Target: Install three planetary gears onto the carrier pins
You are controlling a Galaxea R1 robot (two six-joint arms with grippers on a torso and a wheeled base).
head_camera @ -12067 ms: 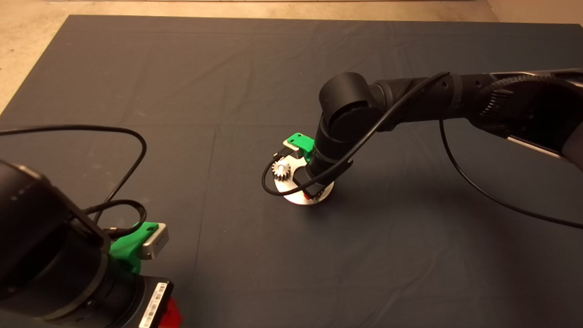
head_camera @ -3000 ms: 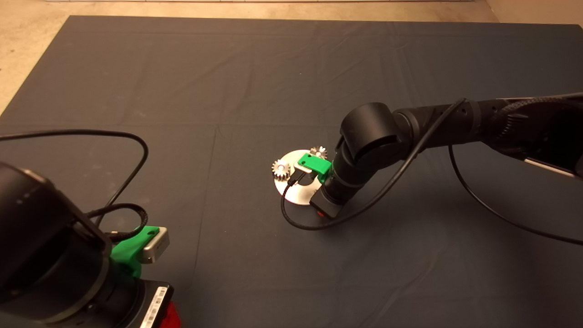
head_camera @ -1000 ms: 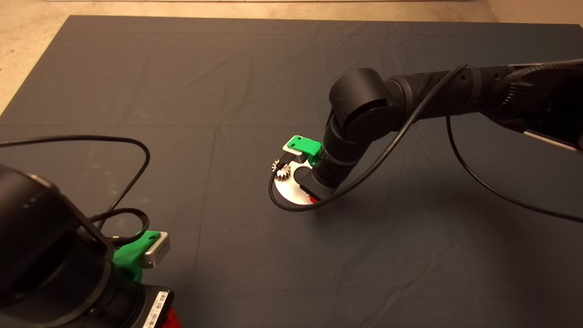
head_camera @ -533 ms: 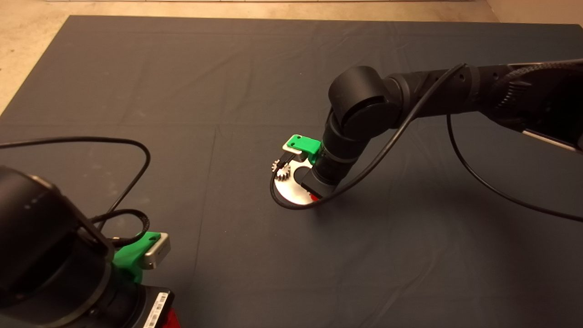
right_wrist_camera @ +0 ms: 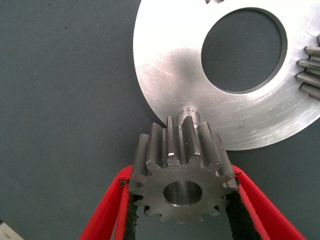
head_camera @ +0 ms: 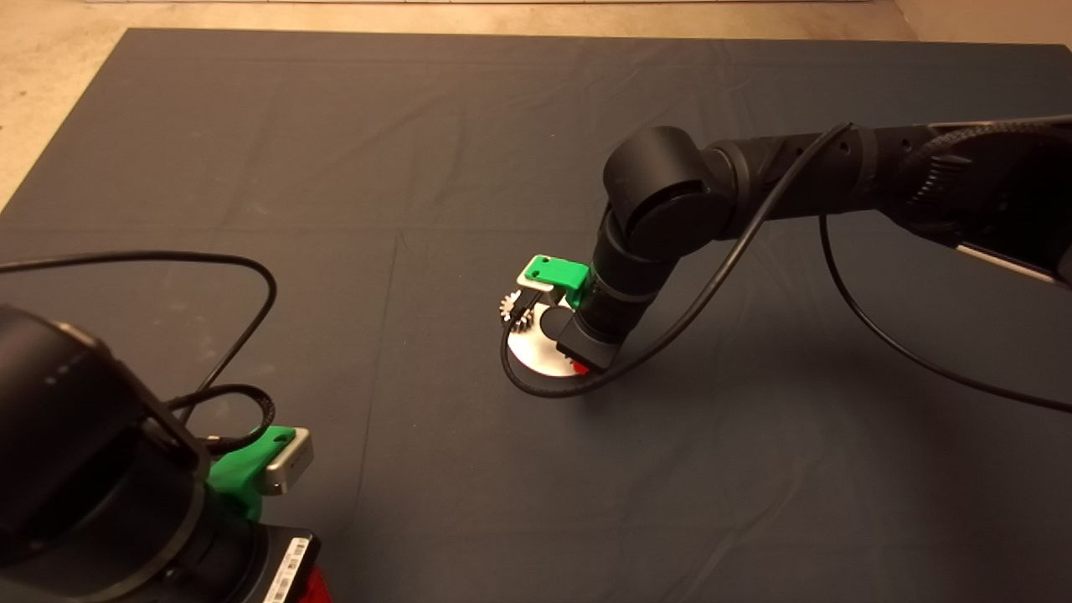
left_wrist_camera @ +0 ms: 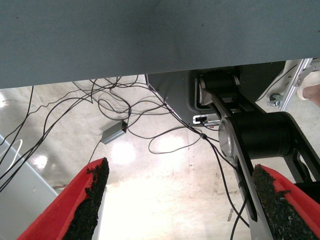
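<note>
Right gripper (right_wrist_camera: 182, 200) holds 1 gear (right_wrist_camera: 181, 170) above a carrier pin (right_wrist_camera: 188, 112).

It looked like a robotics lab: a dark mat (head_camera: 335, 167) over concrete floor (left_wrist_camera: 165, 180) strewn with loose cables (left_wrist_camera: 125, 107).

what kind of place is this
Probably a robotics lab bench: a dark mat on a table, loose cables across a bare floor, and the right gripper holding a gear over a carrier disc.

right claw (right_wrist_camera: 182, 210) gripping gear (right_wrist_camera: 181, 177), above pin (right_wrist_camera: 188, 112)
</note>
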